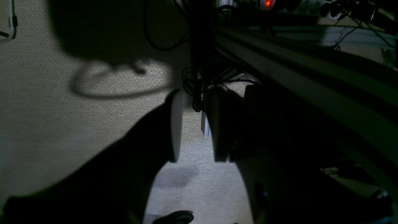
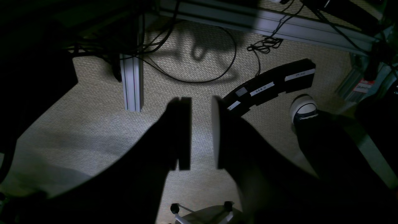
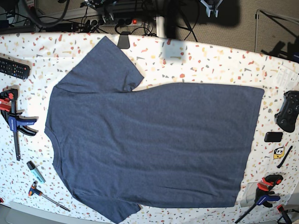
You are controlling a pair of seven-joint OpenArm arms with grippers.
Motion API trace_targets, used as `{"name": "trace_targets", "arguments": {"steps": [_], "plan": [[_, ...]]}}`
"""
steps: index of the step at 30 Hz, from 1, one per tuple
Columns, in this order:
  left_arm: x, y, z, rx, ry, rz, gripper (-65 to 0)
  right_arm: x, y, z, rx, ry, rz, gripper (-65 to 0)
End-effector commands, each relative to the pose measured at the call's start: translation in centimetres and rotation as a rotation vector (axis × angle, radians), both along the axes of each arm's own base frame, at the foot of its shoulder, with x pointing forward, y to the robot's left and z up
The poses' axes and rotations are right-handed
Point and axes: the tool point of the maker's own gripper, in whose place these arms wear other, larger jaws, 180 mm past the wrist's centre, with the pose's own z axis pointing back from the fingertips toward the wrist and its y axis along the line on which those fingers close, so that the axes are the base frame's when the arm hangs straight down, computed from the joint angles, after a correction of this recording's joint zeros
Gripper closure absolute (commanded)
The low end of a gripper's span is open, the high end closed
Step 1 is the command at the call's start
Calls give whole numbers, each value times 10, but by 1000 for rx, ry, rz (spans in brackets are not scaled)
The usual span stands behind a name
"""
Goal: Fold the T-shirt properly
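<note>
The T-shirt (image 3: 154,144) is lying flat on the table (image 3: 210,60) (collar leftward); both grippers, left (image 1: 194,124) and right (image 2: 201,132), are hanging spread over carpet, off it.

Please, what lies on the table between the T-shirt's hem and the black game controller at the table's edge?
In the base view, only bare speckled table separates the T-shirt hem from the game controller. A small black block sits lower, beside that gap.
</note>
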Motion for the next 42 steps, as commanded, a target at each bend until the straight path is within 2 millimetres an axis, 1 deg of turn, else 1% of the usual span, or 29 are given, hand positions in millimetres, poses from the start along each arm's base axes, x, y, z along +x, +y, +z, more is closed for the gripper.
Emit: {"name": "trace_targets", "arguments": {"steps": [1, 5, 9, 18, 22, 27, 30, 32, 34, 36, 38, 42], "plan": [[-4, -1, 1, -11, -3, -7, -159, 3, -2, 1, 1, -9, 8, -120], [-1, -5, 2, -41, -8, -10, -159, 3, -1, 0, 6, -10, -10, -120], [-1, -3, 2, -36, 12, -21, -159, 3, -2, 1, 5, -9, -9, -120], [4, -1, 2, -31, -4, -20, -159, 4, -1, 1, 7, -13, -9, -120], [-6, 0, 3, -29, 7, -19, -159, -4, -1, 1, 11, -18, -8, -120], [-12, 10, 11, -29, -35, 16, -159, -20, 0, 8, 16, -52, 4, -120], [-18, 13, 23, -61, -71, -15, -159, -29, -7, 18, 9, -76, -7, -120], [-24, 21, 31, -45, -75, -36, -159, -37, -14, 28, 13, -79, -38, -120], [-28, 33, 41, -22, -81, -17, -159, -43, -21, 39, 32, -82, -55, -120], [-26, 41, 55, -11, -112, -9, -159, -45, -28, 54, 54, -97, -62, -120], [-21, 44, 72, -23, -155, -28, -159, -45, -36, 71, 69, -125, -66, -120], [-14, 51, 109, -12, -211, -73, -159, -47, -46, 111, 87, -172, -24, -120]]}}
